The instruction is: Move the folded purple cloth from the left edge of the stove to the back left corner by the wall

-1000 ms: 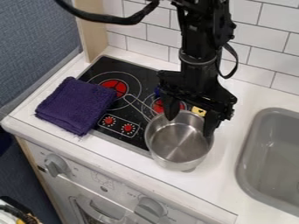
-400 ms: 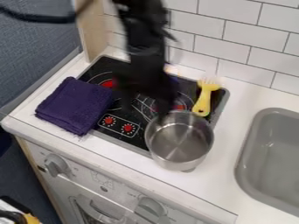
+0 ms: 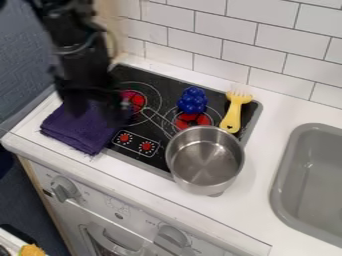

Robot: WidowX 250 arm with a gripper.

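Purple cloth (image 3: 77, 136) is lying folded on the left, overlapping the edge of the stove (image 3: 168, 91), and my claw (image 3: 97, 110) is hanging right over it with its fingers apart. Can't tell if I'm touching it, tbh. Metal pot (image 3: 204, 162) is sitting near right, bumpy blue toy (image 3: 192, 100) and yellow fork (image 3: 233, 114) are resting beyond it, sink (image 3: 284, 175) is on the far right side.

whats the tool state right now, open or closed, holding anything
Tool: open, with nothing seen in its grip, at the folded purple cloth; whether it touches the cloth can't be told.
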